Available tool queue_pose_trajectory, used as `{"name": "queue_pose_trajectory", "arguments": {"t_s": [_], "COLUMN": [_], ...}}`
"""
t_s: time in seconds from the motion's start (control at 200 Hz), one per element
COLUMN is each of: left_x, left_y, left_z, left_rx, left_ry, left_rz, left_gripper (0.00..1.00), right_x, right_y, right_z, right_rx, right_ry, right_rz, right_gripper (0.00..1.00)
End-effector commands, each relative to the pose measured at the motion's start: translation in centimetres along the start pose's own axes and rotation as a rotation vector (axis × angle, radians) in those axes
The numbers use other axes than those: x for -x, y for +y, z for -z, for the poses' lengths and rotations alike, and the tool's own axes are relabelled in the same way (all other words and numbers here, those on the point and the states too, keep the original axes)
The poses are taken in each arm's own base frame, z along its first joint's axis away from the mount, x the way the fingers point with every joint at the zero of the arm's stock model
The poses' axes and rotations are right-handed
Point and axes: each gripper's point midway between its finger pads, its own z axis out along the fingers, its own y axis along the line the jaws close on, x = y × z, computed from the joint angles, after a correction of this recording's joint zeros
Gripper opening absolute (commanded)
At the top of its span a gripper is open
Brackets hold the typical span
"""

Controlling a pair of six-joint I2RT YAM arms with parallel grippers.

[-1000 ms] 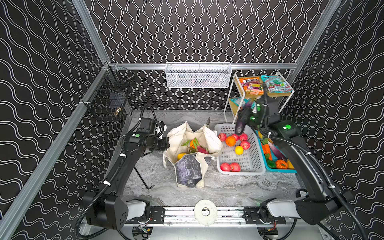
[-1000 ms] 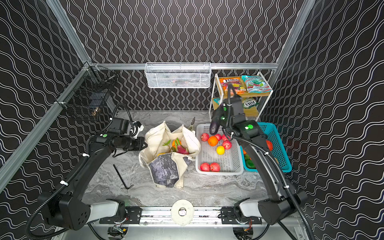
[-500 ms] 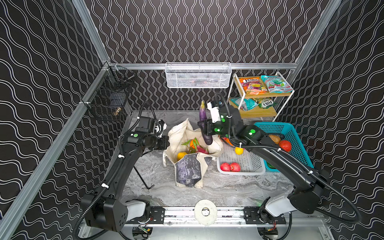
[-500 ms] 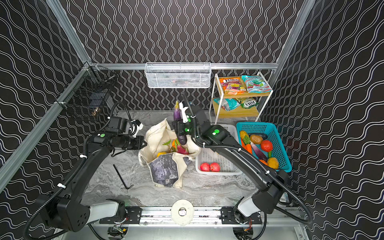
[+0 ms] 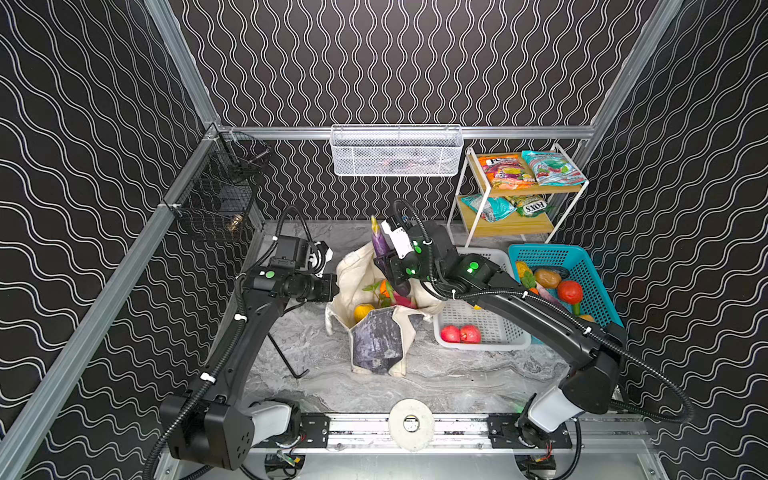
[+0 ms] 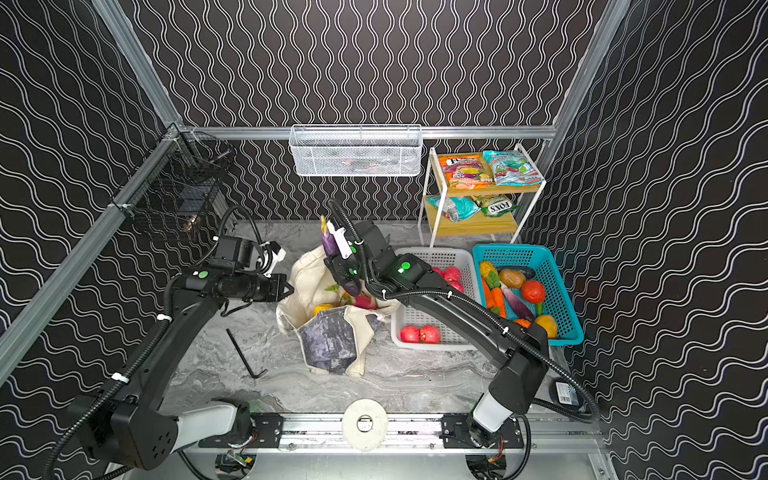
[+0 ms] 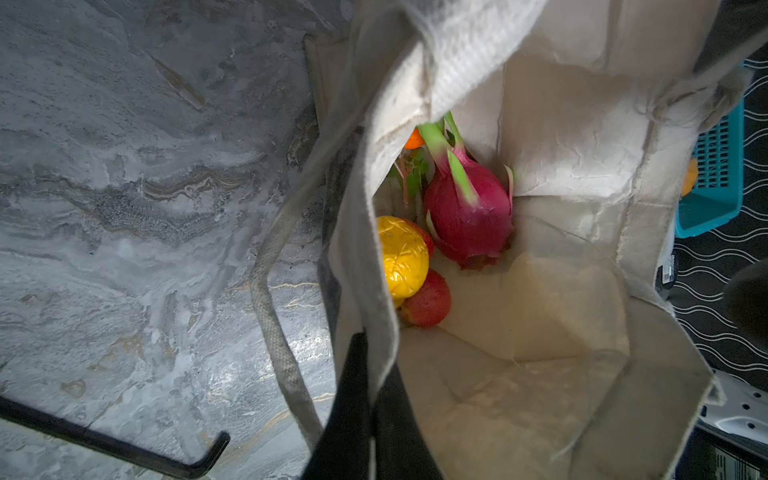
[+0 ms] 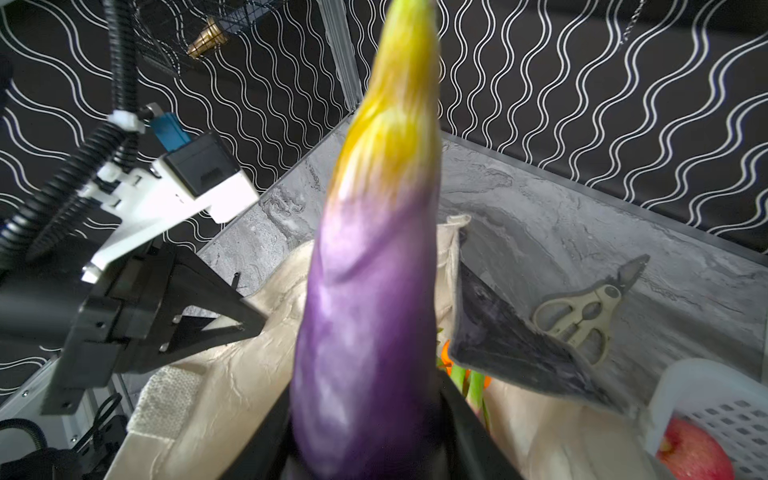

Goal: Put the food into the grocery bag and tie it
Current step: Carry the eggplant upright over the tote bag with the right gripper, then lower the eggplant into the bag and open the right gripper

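The grocery bag (image 5: 376,345) (image 6: 328,340), a cream tote with a dark marbled panel, stands open mid-table. My left gripper (image 5: 335,287) (image 6: 289,289) (image 7: 370,399) is shut on the bag's left rim and holds the mouth open. My right gripper (image 5: 385,259) (image 6: 336,257) (image 8: 365,440) hovers over the bag's back edge, shut on a purple eggplant (image 5: 380,245) (image 6: 328,242) (image 8: 370,316) whose yellow-green tip points up. Inside the bag lie a pink dragon fruit (image 7: 467,220), a yellow fruit (image 7: 401,257) and a red apple (image 7: 428,303).
A white basket (image 5: 482,345) holding red apples (image 5: 460,333) and other fruit sits right of the bag. A teal basket (image 5: 544,249) of produce stands beyond it. Snack packets (image 5: 528,170) lie on a shelf at back right. A black hex key (image 5: 286,357) lies left of the bag. Beige scissors (image 8: 582,316) lie behind the bag.
My right arm has swung left from the baskets to above the bag, carrying the eggplant. The left gripper has kept its hold on the rim.
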Motion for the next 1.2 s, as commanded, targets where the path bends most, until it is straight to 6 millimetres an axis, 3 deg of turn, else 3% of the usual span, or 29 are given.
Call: {"name": "queue_pose_trajectory", "arguments": {"t_s": [0.0,0.516,1.196], "left_x": [0.0,0.1,0.5], "left_y": [-0.3,-0.3,0.6], "left_z": [0.1,0.2,0.7], "left_rx": [-0.018,-0.013,0.015], "left_ry": [-0.009,-0.010,-0.027], "left_rz": [-0.003,-0.003,0.008], "left_gripper": [0.00,0.00,0.00], "right_x": [0.4,-5.0,-12.7], "right_y": [0.5,1.3,-1.2], "right_z": [-0.8,-4.7,-5.8], "right_rx": [0.029,0.074,-0.014], "right_ry": [-0.021,0.154,0.365], "right_rz": [0.025,0.074,0.112], "right_gripper": [0.47,0.46,0.46]}}
